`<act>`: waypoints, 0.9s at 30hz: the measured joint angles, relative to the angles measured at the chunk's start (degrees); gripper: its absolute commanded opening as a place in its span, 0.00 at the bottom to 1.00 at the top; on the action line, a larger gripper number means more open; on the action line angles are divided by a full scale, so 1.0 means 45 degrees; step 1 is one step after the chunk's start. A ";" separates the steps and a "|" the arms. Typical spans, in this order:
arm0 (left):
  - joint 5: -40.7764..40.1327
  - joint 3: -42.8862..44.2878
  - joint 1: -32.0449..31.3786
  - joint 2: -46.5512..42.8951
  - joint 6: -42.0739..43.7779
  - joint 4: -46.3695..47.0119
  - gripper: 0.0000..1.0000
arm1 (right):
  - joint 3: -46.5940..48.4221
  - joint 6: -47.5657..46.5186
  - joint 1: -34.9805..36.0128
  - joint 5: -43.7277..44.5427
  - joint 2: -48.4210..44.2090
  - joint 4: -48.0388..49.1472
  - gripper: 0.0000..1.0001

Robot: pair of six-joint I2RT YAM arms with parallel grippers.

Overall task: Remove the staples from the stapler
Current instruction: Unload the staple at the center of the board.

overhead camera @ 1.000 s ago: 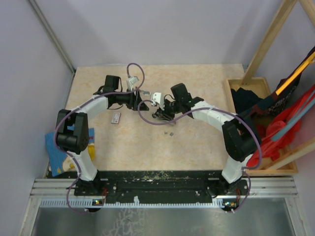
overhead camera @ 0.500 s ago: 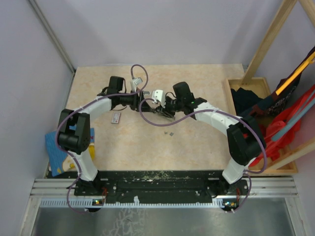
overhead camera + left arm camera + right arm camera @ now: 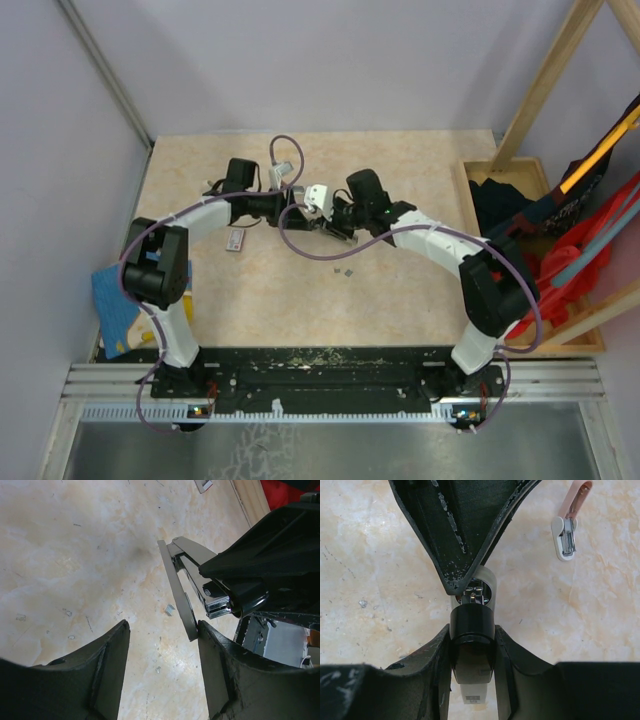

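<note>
My right gripper [image 3: 472, 630] is shut on the black top arm of the stapler [image 3: 472, 645] and holds it above the table, swung open. The stapler's silvery base strip [image 3: 177, 587] hangs free of the top arm, and its end touches the inner face of one finger [image 3: 215, 660] of my left gripper [image 3: 162, 630]. That gripper is open, with nothing between its jaws but the end of the base strip. From above, the left gripper [image 3: 296, 206] and the right gripper [image 3: 335, 218] meet at the stapler [image 3: 322, 224]. A few small grey staples [image 3: 347, 270] lie on the table; one staple piece [image 3: 170, 610] shows below the base strip.
A white-and-red tag [image 3: 235, 239] lies left of the stapler. A small white stapler with a pink arm [image 3: 567, 530] rests on the table. A wooden box [image 3: 465, 185] holding dark cloth stands at the right edge, with red fabric [image 3: 580, 260] beside it. Something blue [image 3: 110, 300] lies at the left edge.
My left gripper has moved right up to the stapler and its jaws have narrowed. The right gripper has shifted slightly up and left with the stapler still in it.
</note>
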 measured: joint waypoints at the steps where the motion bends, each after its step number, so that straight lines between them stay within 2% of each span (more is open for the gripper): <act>1: 0.0005 0.0000 0.0000 0.0029 -0.0044 0.0015 0.60 | 0.0000 0.0000 0.0039 0.0073 0.0000 0.0000 0.00; 9: 0.0214 0.0000 0.0000 0.0311 -0.0345 0.0044 0.50 | -0.0083 -0.0063 0.0495 0.0918 0.0005 0.0039 0.00; 21: 0.0656 0.0000 -0.0097 0.0573 -0.0622 0.0044 0.19 | -0.0199 -0.0272 0.0733 0.1297 0.0005 -0.0126 0.00; 27: 0.0651 -0.0005 -0.0097 0.0588 -0.0894 0.0049 0.09 | -0.0248 -0.0437 0.0753 0.1345 0.0005 -0.0126 0.00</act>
